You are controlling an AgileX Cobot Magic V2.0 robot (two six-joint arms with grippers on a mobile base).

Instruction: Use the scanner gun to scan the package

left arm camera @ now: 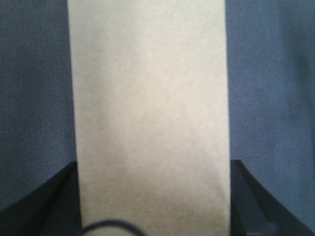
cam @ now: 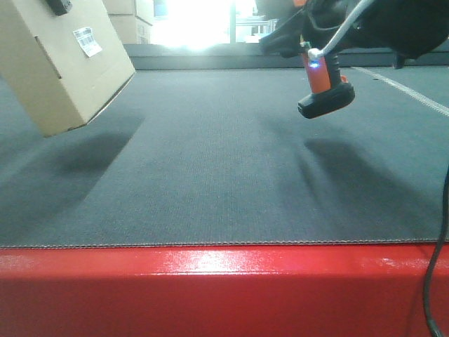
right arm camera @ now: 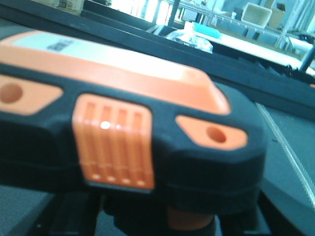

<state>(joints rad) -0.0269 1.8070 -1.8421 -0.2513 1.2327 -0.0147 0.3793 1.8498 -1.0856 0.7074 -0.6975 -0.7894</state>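
Grey mat (cam: pixel 210 168), left gripper (left arm camera: pixel 152 206) clamping tilted package (cam: pixel 56 70) aloft, right gripper (cam: pixel 319 24) grasping raised scanner gun (cam: pixel 324 88).

The package (cam: pixel 63 70) is matt tan cardboard and the scanner gun (cam: pixel 324 83) smooth black-and-orange plastic, both above the rough grey woven mat (cam: pixel 224 175), which has a glossy red rim (cam: pixel 224 288) along its near edge.

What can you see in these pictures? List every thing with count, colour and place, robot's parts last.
package: one, tan, held tilted in the air, left.
barcode label: one, white, on the package.
scanner gun: one, black and orange, held aloft, upper right.
mat: one, dark grey, below both held things.
front edge: one, red, nearest the camera.
stacked boxes: count unclear, tan, far background.
cable: one, black, lower right.
left gripper: one, black, clamped on the package.
right gripper: one, black, holding the scanner gun.
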